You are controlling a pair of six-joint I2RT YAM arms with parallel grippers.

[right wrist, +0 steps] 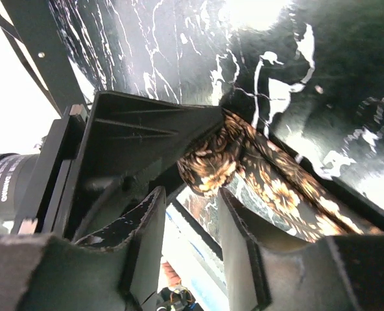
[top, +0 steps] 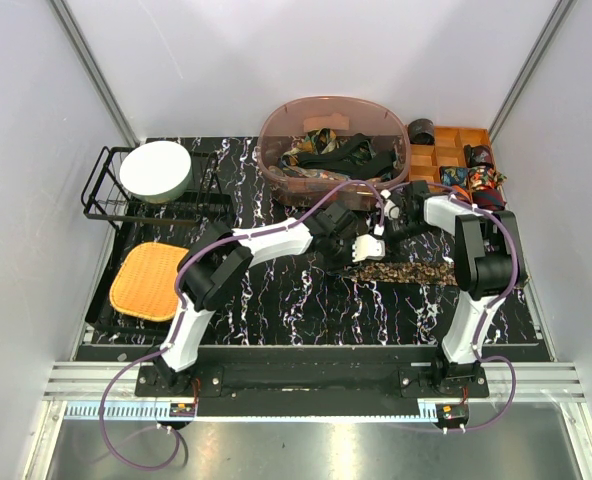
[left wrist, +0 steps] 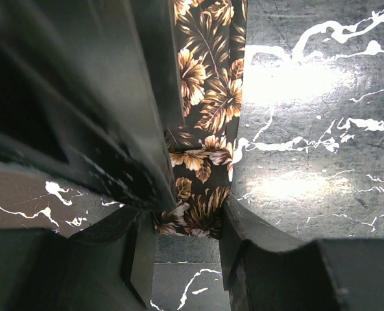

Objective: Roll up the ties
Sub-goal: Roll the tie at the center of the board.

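Observation:
A dark brown tie [top: 406, 272] with a tan floral print lies stretched to the right on the black marbled table [top: 306, 300]. Its left end is curled into a small roll [right wrist: 208, 170]. My left gripper [top: 361, 255] is shut on that end; in the left wrist view the fabric [left wrist: 202, 162] fills the gap between the fingers [left wrist: 234, 236] of the left gripper [left wrist: 189, 249]. My right gripper [top: 384, 232] hovers right beside it. In the right wrist view the right gripper [right wrist: 192, 220] stands open just below the roll, with nothing between its fingers.
A pink basin [top: 276, 125] holding more ties stands at the back centre. A wooden divided tray [top: 446, 155] with rolled ties [top: 476, 182] is at the back right. A wire rack [top: 101, 195] with a white bowl [top: 156, 170] and an orange mat [top: 151, 282] sit at the left.

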